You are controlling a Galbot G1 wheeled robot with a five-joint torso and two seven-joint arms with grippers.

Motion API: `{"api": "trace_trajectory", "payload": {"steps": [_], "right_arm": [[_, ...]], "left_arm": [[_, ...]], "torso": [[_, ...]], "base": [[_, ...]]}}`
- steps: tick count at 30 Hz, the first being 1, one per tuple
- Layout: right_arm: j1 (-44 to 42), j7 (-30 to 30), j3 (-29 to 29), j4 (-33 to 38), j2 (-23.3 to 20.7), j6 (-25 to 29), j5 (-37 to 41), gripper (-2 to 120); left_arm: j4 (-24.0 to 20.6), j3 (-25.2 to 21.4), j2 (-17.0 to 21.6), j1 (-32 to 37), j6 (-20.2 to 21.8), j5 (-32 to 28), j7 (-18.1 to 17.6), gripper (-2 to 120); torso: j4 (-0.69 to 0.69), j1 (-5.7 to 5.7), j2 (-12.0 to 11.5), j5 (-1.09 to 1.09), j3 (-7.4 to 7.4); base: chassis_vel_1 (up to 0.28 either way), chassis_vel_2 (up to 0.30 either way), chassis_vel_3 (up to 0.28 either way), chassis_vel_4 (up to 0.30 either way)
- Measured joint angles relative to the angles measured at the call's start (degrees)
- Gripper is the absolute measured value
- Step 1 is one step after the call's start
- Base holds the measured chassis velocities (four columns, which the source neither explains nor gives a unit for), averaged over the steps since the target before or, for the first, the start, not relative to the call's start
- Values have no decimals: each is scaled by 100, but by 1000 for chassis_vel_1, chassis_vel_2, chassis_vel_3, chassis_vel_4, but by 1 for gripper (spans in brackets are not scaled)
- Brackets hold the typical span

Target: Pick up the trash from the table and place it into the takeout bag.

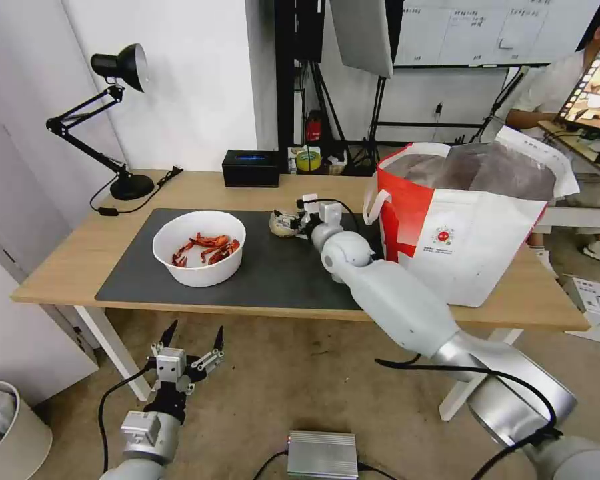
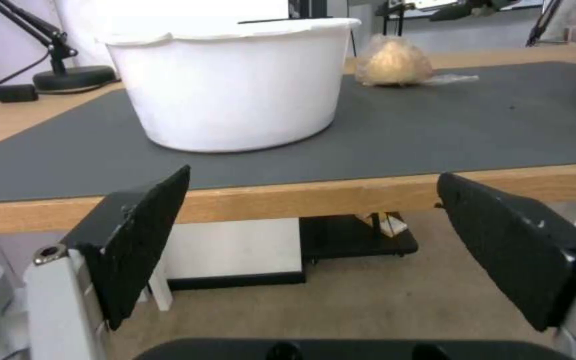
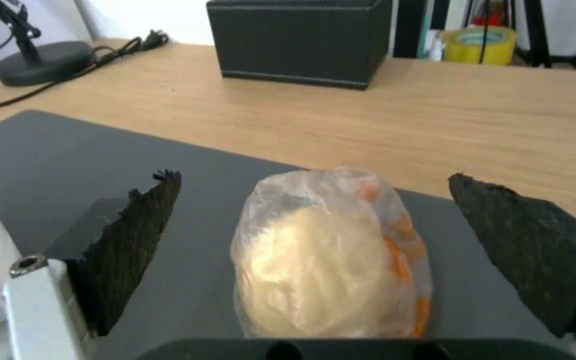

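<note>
1. The right gripper (image 3: 315, 240) is reaching over the dark grey mat (image 1: 273, 267) on the table (image 1: 200, 190), its jaws spread wide and pinching nothing.
2. The tan wrapped ball (image 3: 331, 260) is lying directly between those jaws, on the mat, with open mat showing on either side; no contact with either pad is visible.
3. The wrapped ball is reading as a rounded, slightly oval lump in clear film. In the right wrist view its longer axis appears to be running away from the wrist, roughly along the line of approach and across the line on which the jaws would close, so the jaws are facing its narrower width.
4. A loose tail of film is trailing off one side of the ball, as the left wrist view shows (image 2: 395, 62); which end points toward the gripper cannot be told.
5. The left gripper (image 1: 192, 343) is just in front of the near table edge at about table-top height, jaws likewise spread and holding nothing, well apart from the ball and therefore the farther arm.
6. The white round bowl (image 1: 199, 247) of crayfish shells is sitting ahead of the left jaws, on the mat.
7. The takeout bag (image 1: 460, 227) is standing open just beside the right arm, beyond the jaws' outer side.
8. Judged step: closing on the ball.
</note>
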Motion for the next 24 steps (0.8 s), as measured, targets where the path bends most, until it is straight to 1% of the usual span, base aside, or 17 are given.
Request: {"api": "trace_trajectory", "payload": {"steps": [4, 12, 24], "right_arm": [[111, -124, 74, -301, 203, -121, -39, 100], [110, -159, 112, -567, 402, -242, -292, 100], [70, -161, 120, -836, 531, -308, -473, 100]], "left_arm": [[10, 2, 7, -17, -4, -16, 0, 100], [12, -7, 40, -26, -7, -79, 0, 100], [12, -12, 51, -6, -70, -86, 0, 100]], "torso": [[0, 0, 0, 0, 0], [0, 0, 0, 1, -1], [0, 0, 0, 1, 0]], "base": [[0, 0, 0, 0], [0, 0, 0, 0], [0, 0, 0, 0]]}}
